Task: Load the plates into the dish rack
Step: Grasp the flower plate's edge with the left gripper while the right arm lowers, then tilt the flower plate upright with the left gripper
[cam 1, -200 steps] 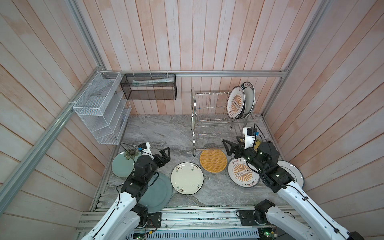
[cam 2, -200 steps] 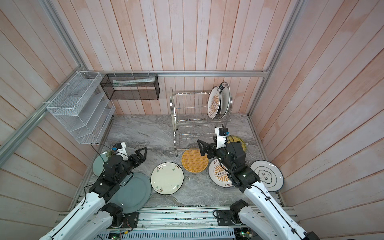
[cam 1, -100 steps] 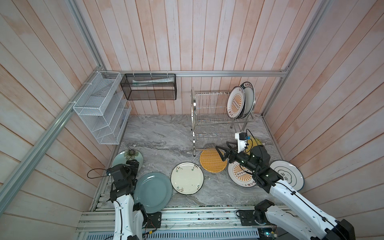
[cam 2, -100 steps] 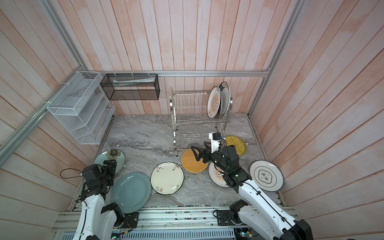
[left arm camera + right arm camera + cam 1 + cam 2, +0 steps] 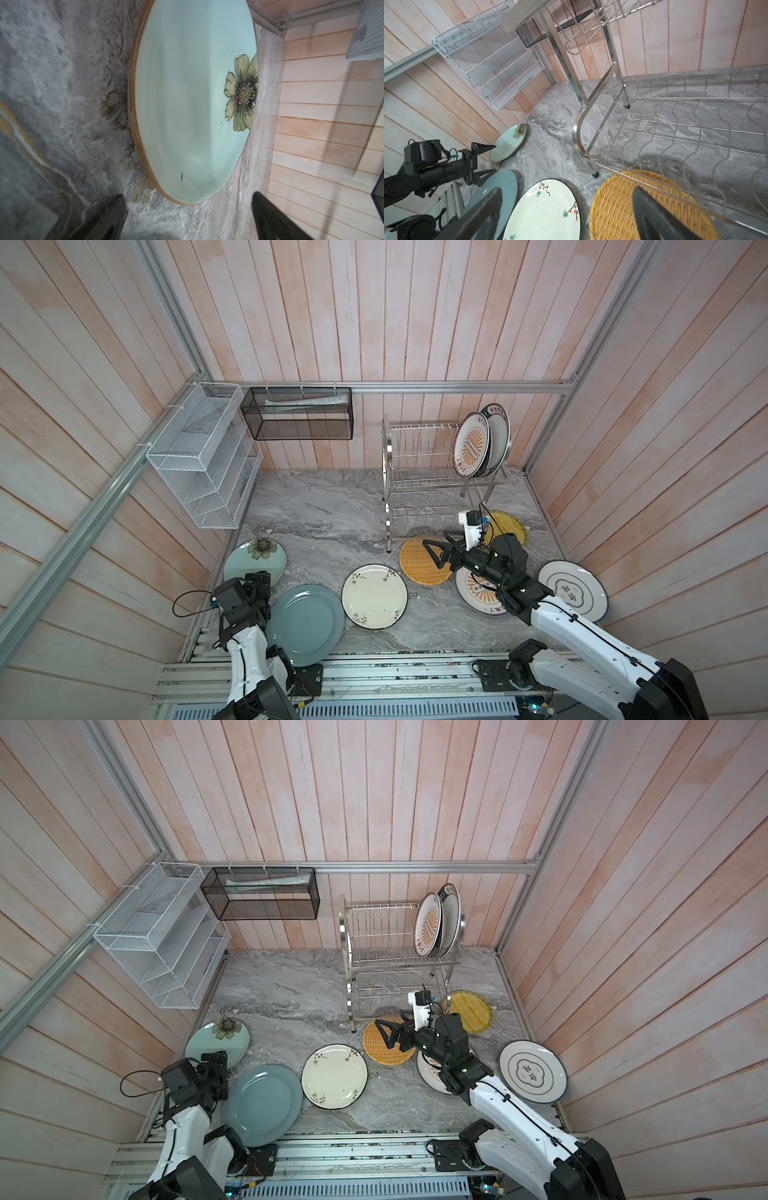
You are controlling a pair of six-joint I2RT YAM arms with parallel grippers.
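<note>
Hovering with jaws wide and empty, the right gripper (image 5: 432, 555) sits above the round orange woven-pattern plate (image 5: 413, 572), at the foot of the two-tier stainless-steel wire dish rack (image 5: 432, 483). Two plates (image 5: 471, 445) stand upright in its upper tier. The left gripper (image 5: 187, 216), likewise spread wide and empty, faces the pale-blue flower plate (image 5: 187, 104) lying flat on the grey marble table (image 5: 324, 526).
</note>
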